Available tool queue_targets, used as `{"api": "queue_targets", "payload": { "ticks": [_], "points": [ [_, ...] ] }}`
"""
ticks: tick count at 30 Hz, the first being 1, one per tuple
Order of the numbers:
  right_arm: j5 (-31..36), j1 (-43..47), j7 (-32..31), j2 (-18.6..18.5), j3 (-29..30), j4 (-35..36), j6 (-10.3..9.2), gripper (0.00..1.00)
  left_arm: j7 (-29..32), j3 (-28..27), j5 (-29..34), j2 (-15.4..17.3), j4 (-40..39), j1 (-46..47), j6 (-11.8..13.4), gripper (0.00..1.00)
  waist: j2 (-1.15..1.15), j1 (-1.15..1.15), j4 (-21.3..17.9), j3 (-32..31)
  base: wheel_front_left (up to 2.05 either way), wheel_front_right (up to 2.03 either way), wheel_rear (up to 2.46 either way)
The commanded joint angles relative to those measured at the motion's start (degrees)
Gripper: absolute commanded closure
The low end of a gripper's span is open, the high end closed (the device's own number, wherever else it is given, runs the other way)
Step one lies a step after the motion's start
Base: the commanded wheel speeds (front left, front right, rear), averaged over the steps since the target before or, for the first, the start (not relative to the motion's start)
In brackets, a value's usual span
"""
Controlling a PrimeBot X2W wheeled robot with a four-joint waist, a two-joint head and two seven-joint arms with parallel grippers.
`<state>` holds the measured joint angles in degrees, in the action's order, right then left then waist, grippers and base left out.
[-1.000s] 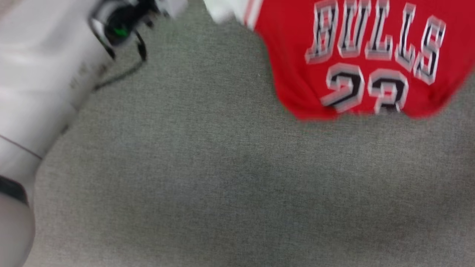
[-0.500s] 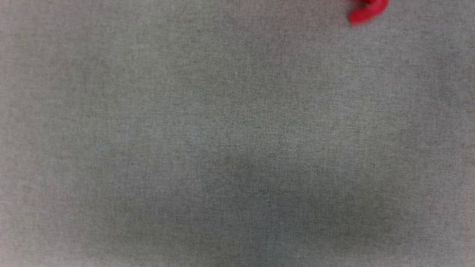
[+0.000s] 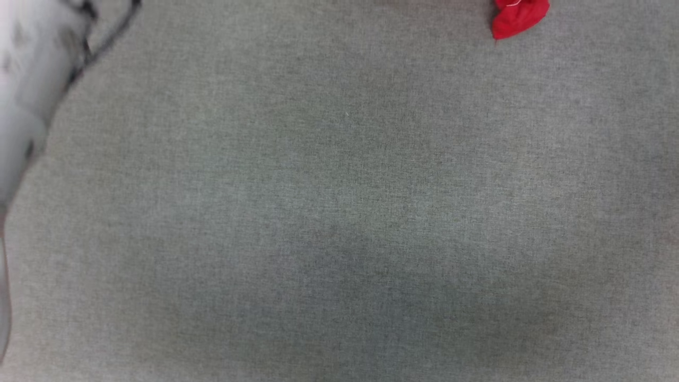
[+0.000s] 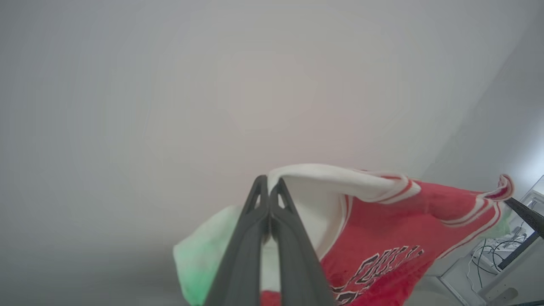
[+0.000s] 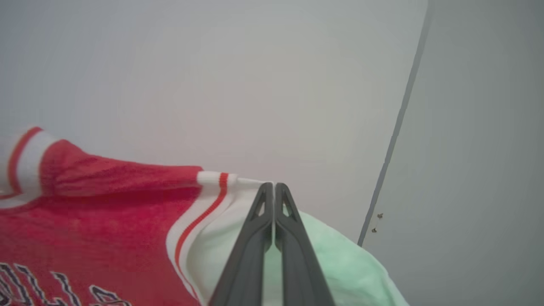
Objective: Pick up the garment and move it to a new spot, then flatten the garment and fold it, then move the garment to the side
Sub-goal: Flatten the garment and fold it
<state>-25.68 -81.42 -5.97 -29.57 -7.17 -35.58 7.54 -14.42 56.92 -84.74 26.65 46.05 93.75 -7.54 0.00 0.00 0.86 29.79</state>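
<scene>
Grey woven surface spreads out below the robot. Above it, against a pale wall, the garment hangs in the air, stretched between 2 grippers. The left gripper and right gripper are each pinched fully closed on a white shoulder edge. This looks like the carry step — next, both arms should lower together, keeping the cloth taut, onto the surface.

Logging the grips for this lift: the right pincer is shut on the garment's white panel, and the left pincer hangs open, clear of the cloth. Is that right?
Not quite. The left pincer is shut too, clamped on the garment, as the left wrist view shows. The right pincer is shut on the white panel, as you said.
</scene>
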Motion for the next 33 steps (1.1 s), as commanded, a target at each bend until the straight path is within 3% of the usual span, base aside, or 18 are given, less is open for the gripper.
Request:
{"api": "queue_targets", "payload": {
  "ticks": [1, 9, 16, 29, 33],
  "points": [
    [-1.4, 2.1, -0.4, -0.6, -0.7, 0.9, -0.1, 1.0, -0.2, -0.2, -0.6, 1.0, -1.1, -2.0, 0.1, 1.0, 0.0, 0.0, 0.1, -0.7, 0.0, 0.0, 0.0],
    [-8.4, 20.6, -4.8, -5.7, -4.9, 15.2, -0.09, 1.0, -0.7, 0.3, -3.3, 8.4, -15.7, -18.7, 0.1, 1.0, 0.0, 0.0, -0.1, -5.1, 0.0, 0.0, 0.0],
    [-12.8, 42.1, -13.5, -9.3, -2.6, 29.5, -0.09, 1.0, -0.7, 1.7, -1.2, 14.2, -27.7, -35.2, 0.1, 1.0, 0.0, 0.0, -0.1, -9.3, 0.0, 0.0, 0.0],
    [-16.0, 72.0, -30.1, -6.7, 7.5, 51.7, -0.08, 1.0, -0.7, -4.9, 3.7, 21.7, -41.5, -62.7, 0.1, 1.0, 0.0, 0.0, -0.4, -12.5, 0.0, 0.0, 0.0],
    [-16.0, 77.8, -34.2, -5.9, 9.1, 56.1, -0.08, 1.0, -0.7, -5.2, 5.0, 24.3, -45.3, -68.6, 1.5, 1.0, 0.0, 0.0, -0.1, -12.8, 0.0, 0.0, 0.0]
  ]
}}
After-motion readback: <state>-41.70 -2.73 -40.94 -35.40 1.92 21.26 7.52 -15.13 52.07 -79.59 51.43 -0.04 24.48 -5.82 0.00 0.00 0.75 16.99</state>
